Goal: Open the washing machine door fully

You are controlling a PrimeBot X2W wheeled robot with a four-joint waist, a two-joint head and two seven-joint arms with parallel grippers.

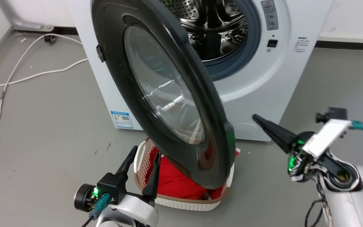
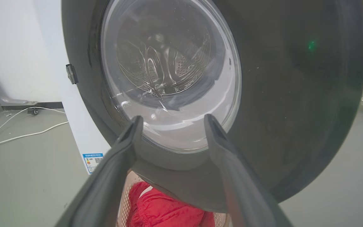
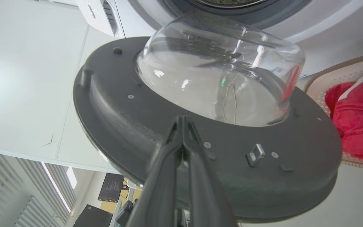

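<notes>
Black washing machine door (image 1: 164,91) ajar, left hand (image 1: 146,150) facing it

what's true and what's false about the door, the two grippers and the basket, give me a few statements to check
1. The washing machine door stands open, away from the drum mouth. True.
2. The left gripper is clamped on the door's rim. False: its fingers are spread apart with nothing between them.
3. The right gripper has its fingers pressed together. True.
4. The basket on the floor below the door holds blue cloth. False: the cloth in it is red.
</notes>
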